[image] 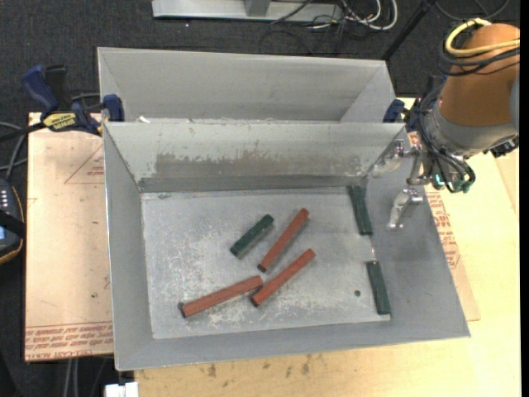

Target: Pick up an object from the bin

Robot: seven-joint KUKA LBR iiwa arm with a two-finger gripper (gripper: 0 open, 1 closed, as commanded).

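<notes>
My gripper (401, 208) hangs over the bin's sloping right wall, near the back right corner, with nothing visibly in it. Closest to it is a thin dark green stick (359, 211), lying on the floor just to its left along the foot of that wall. A second dark green stick (378, 288) lies further forward along the same wall.
In the middle of the floor lie a short dark green block (251, 236) and three reddish-brown sticks (283, 240) (283, 277) (221, 296), all slanted and close together. The arm with its orange cover stands outside the bin's right rim.
</notes>
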